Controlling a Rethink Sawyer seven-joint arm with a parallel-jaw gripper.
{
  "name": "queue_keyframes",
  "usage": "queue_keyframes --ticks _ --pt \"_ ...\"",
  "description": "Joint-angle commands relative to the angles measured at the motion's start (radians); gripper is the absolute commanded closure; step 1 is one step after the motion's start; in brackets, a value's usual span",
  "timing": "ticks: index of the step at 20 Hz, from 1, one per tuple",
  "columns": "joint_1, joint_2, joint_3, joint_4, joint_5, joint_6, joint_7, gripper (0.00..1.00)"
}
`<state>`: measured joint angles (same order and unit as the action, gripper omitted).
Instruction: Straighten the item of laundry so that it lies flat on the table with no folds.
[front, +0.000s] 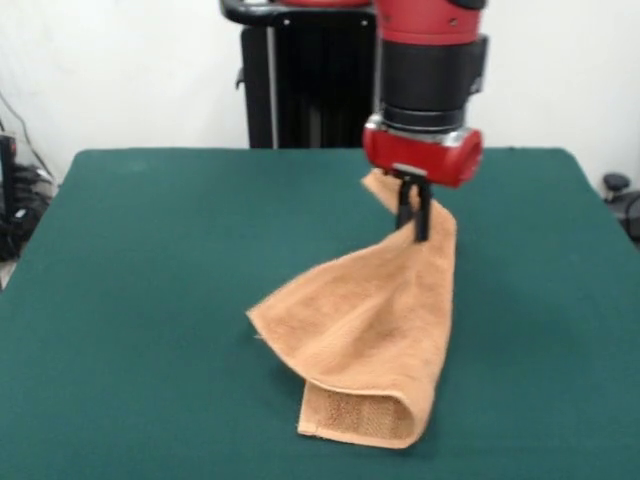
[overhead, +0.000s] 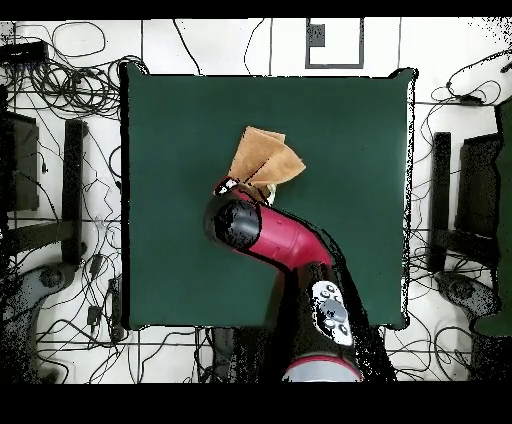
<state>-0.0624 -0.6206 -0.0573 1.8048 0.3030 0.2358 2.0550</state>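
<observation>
The orange-tan towel (front: 375, 330) hangs from my gripper (front: 415, 222) by one corner. Its lower part rests folded on the green table (front: 150, 300), with a woven band showing at the near fold. The gripper is shut on the towel's upper edge, held above the table under the red wrist. In the overhead view the towel (overhead: 265, 160) shows as a crumpled fan just beyond the arm's head (overhead: 235, 222), near the middle of the table (overhead: 170, 250). The gripper itself is hidden there under the arm.
The robot's black pedestal (front: 300, 90) stands at the table's far side. Cables and stands (overhead: 70, 190) lie on the floor around the table. The red arm (overhead: 300, 260) reaches over the table's robot side.
</observation>
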Motion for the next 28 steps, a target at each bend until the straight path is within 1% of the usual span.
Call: queue_keyframes --ticks 1,5,11,17,20,23,25,26,28 --pt "0.082 0.003 0.012 0.019 0.112 0.134 0.322 1.0" --pt "0.118 0.012 -0.02 -0.005 0.153 0.158 0.329 1.0" --pt "0.153 0.035 -0.041 -0.034 0.2 0.161 0.34 1.0" --pt "0.222 0.094 -0.086 -0.124 0.241 0.181 0.39 1.0" --pt "0.229 0.131 -0.081 -0.169 0.257 0.165 0.385 1.0" --pt "0.245 0.161 -0.097 -0.216 0.256 0.164 0.381 1.0" --pt "0.27 0.18 -0.135 -0.245 0.247 0.184 0.388 1.0" --pt "0.282 0.19 -0.153 -0.26 0.242 0.195 0.391 0.0" --pt "0.302 0.201 -0.177 -0.272 0.246 0.203 0.41 0.0"
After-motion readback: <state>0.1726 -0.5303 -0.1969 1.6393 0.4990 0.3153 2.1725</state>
